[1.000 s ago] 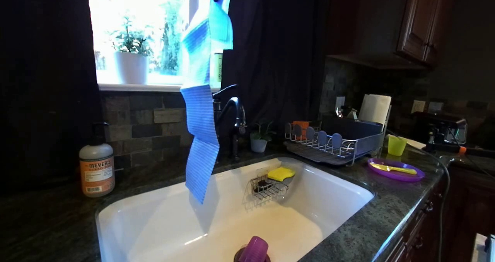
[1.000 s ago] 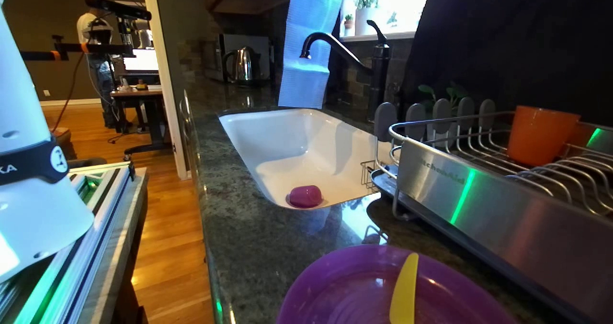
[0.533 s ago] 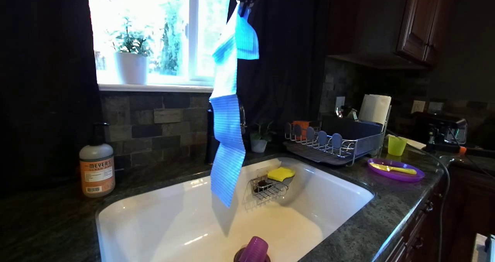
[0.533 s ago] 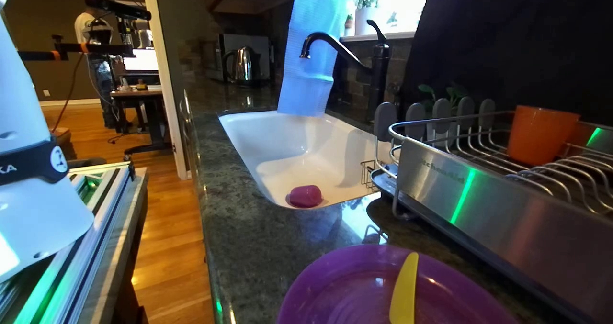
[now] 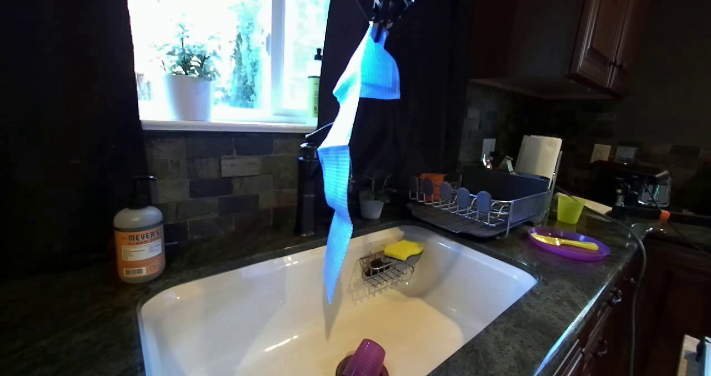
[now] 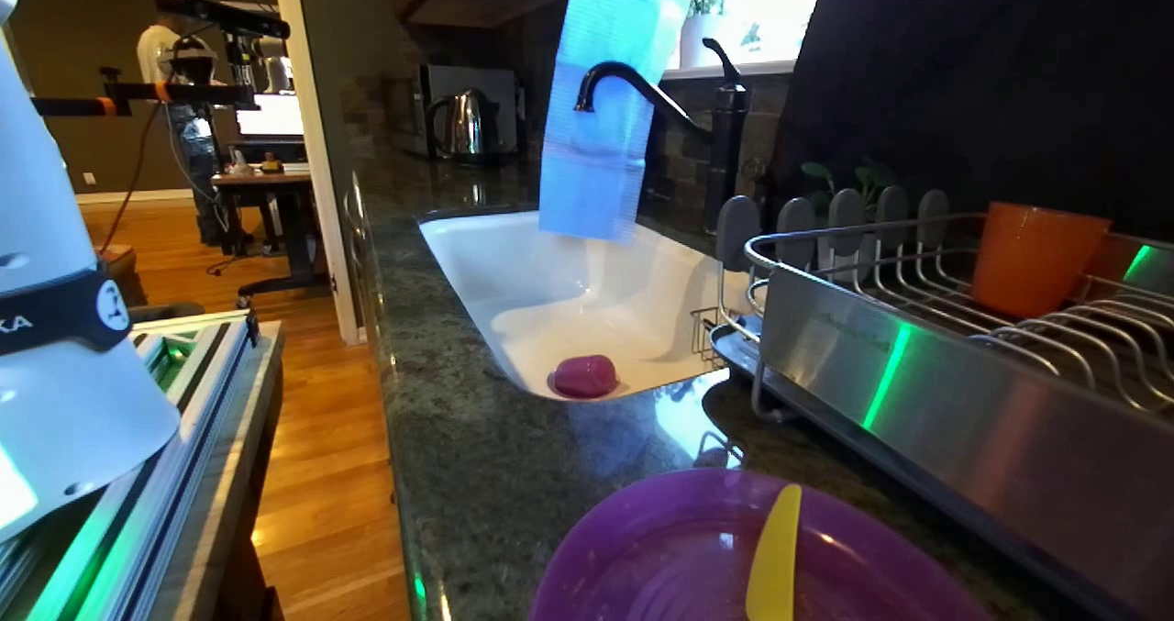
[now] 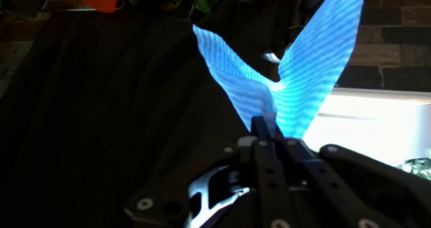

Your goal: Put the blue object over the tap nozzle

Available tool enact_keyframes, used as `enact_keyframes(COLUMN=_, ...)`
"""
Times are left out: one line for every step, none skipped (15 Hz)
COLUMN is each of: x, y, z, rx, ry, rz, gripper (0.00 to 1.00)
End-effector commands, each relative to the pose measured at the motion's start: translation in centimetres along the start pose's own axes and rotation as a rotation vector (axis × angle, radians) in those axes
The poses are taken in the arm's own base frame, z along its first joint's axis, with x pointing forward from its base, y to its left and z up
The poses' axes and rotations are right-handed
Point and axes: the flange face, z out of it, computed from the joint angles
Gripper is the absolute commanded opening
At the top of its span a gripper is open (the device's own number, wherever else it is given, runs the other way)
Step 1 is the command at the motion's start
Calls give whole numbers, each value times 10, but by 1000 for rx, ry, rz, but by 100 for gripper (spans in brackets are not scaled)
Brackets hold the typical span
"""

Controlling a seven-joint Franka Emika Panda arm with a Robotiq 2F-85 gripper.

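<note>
Light blue and finely ribbed, the cloth (image 5: 336, 176) hangs limp from the gripper (image 5: 379, 31). In the wrist view the fingertips (image 7: 258, 126) are pressed together on a fold near one end, the fabric pinched between them. A short flap drops to one side; the long part falls in loose bends, its lower end over the white sink (image 5: 233, 304) and above the basin floor.

The dark tap (image 6: 729, 144) stands at the wall edge of the counter (image 6: 459, 474), its spout (image 6: 658, 95) reaching over the sink. In an exterior view the cloth is behind the spout; whether the two touch cannot be told.

A soap bottle (image 5: 139, 245) stands just outside one back corner of the sink. Inside the other back corner hangs a wire caddy (image 5: 387, 276) with a yellow sponge (image 5: 404, 249) on it. A purple cup (image 5: 367, 356) lies tilted on the sink floor. Past the sink, along the wall edge, the dish rack (image 6: 972, 428) holds an orange cup (image 6: 1036, 259). Nearer the counter's front edge lies a purple plate (image 6: 633, 548), a yellow knife (image 6: 775, 557) across it. A potted plant (image 5: 189, 98) stands on the windowsill (image 5: 228, 125) above the wall edge.
</note>
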Motion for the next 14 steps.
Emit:
enact_keyframes(x=-18, y=12, z=8, rx=-39, ry=-40, rz=37, gripper=0)
enact_keyframes(x=-21, y=14, z=12, rx=-42, ry=-43, rz=42, gripper=0)
enact_keyframes(x=-24, y=17, z=20, rx=-41, ry=-52, rz=51, gripper=0)
enact_keyframes(x=-26, y=19, z=27, rx=-46, ry=-65, rz=60, gripper=0)
enact_keyframes(x=-28, y=22, z=35, rx=-41, ry=-75, rz=67, gripper=0)
enact_keyframes(x=-30, y=24, z=41, rx=-32, ry=-83, rz=77, gripper=0)
enact_keyframes(x=-32, y=27, z=48, rx=-27, ry=-91, rz=87, gripper=0)
enact_keyframes(x=-34, y=29, z=54, rx=-15, ry=-101, rz=98, gripper=0)
enact_keyframes(x=-34, y=31, z=59, rx=7, ry=-106, rz=106, gripper=0)
enact_keyframes(x=-36, y=32, z=65, rx=16, ry=-121, rz=115, gripper=0)
enact_keyframes(x=-36, y=31, z=64, rx=34, ry=-125, rz=109, gripper=0)
enact_keyframes(x=-30, y=29, z=63, rx=1, ry=-111, rz=91, gripper=1)
enact_keyframes(x=-31, y=30, z=65, rx=9, ry=-116, rz=97, gripper=1)
enact_keyframes(x=-31, y=30, z=65, rx=12, ry=-118, rz=99, gripper=1)
